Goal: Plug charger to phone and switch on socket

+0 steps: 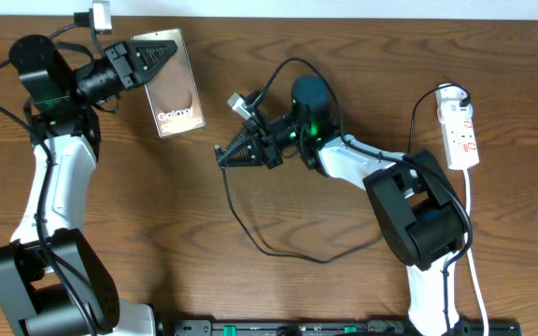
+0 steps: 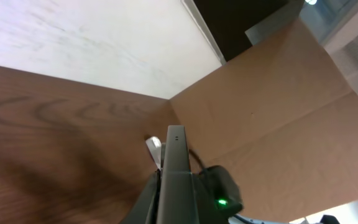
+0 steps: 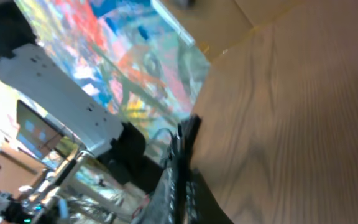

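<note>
The phone (image 1: 177,93), brown-bronze with white "Galaxy" text, is at the back left of the table. My left gripper (image 1: 168,47) is shut on its far end. In the left wrist view the phone (image 2: 176,152) shows edge-on as a dark slab between the fingers (image 2: 157,202). My right gripper (image 1: 224,155) is at mid table, pointing left, shut on the end of the charger (image 1: 325,259). The thin black cable loops toward the front and runs right to the socket (image 1: 462,135). The connector tip is not clear in the right wrist view, where the gripper (image 3: 184,149) is shut.
The socket, a white power strip with red switch marks, lies at the right edge with a black plug (image 1: 453,93) in its far end and a white cord (image 1: 474,243) trailing forward. A brown cardboard wall (image 2: 278,93) stands beyond the table. The right arm's base (image 1: 376,328) sits front right.
</note>
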Tool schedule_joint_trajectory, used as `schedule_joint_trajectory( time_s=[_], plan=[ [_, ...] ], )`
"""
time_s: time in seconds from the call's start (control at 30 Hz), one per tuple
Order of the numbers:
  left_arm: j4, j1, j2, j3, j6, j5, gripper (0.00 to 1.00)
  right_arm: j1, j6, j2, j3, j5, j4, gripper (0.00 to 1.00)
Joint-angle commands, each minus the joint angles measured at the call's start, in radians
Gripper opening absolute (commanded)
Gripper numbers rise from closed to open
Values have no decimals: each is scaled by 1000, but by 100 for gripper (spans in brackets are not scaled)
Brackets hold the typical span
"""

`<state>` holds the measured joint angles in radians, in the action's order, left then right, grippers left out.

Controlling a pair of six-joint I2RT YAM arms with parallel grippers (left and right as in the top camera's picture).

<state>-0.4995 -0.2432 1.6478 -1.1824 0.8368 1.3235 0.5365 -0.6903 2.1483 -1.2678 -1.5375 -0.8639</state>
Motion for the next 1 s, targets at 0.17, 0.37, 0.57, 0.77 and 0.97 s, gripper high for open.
schedule_joint_trajectory(
  time_s=[0.17,0.37,0.57,0.77,0.97],
  plan=[
    [-15,45,-2,3,-8,-50,8,8,-335,-3,-7,61,-145,1],
    [-15,86,-2,3,-17,-64,7,8,-353,-3,-7,77,-147,1],
    [-15,94,-2,3,-17,-64,7,8,-372,-3,-7,89,-169,1],
    [-15,94,-2,3,-17,-76,7,8,-460,-3,-7,95,-293,1],
    [-15,94,-2,3,-21,-83,8,14,-469,-3,-7,100,-296,1]
  ],
)
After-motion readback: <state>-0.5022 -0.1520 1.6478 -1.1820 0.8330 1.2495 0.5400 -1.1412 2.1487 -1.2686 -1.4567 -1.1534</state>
